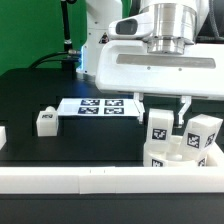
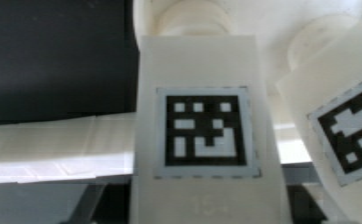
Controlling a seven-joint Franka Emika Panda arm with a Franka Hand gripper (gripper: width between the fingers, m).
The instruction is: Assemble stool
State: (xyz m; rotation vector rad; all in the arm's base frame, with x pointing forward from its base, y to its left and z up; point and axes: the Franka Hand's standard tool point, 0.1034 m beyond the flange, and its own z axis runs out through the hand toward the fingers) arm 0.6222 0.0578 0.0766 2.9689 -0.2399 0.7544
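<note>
One tool (image 1: 163,114) hangs over the round seat (image 1: 175,158) at the exterior view's right. Its two fingers (image 1: 186,112) stand about half apart, one on each side of an upright leg (image 1: 160,126). I cannot tell if they squeeze it or only stand beside it. In the wrist view this leg fills the middle, with its tag facing the camera. A second leg (image 1: 205,132) stands just beside it, at the seat. A third leg (image 1: 45,122) sits alone on the black counter (image 1: 30,90), well apart at the exterior view's left. The marker board (image 1: 100,105) lies flat between them, farther back. A long white rail (image 1: 80,180) runs along the front. Count: three legs, one seat, one tool.
</note>
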